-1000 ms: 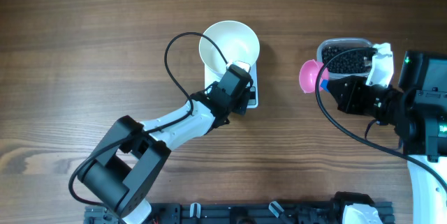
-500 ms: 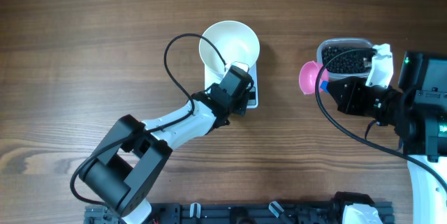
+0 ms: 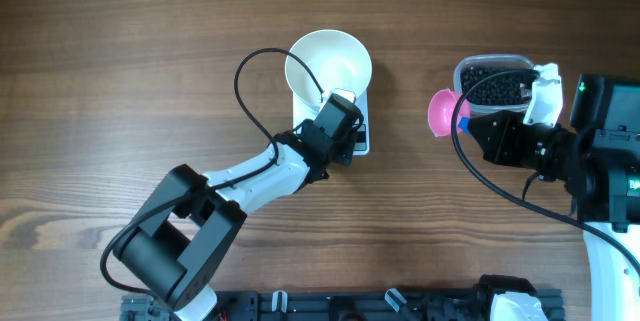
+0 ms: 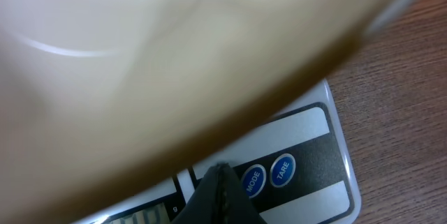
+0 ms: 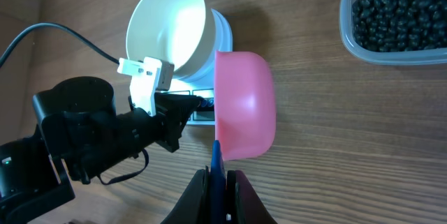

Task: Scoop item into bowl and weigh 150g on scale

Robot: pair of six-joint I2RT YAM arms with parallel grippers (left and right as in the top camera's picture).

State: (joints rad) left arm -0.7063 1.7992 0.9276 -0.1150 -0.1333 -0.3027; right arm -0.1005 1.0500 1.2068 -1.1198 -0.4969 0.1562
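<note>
Wood table [image 3: 120, 61] | bowl [image 3: 328, 66] on scale [image 4: 307, 161] | left gripper [image 4: 222, 182] clenched by buttons [image 4: 252, 178], likely to tare | right gripper [image 5: 218, 182] grips scoop [image 5: 243, 105] near beans [image 5: 398, 11]

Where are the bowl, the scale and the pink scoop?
bowl [image 3: 340, 61]: overhead view, bare inner wall.
scale [image 4: 307, 130]: left wrist view, pale band above the buttons.
pink scoop [image 5: 243, 105]: right wrist view, middle of its cup.
</note>
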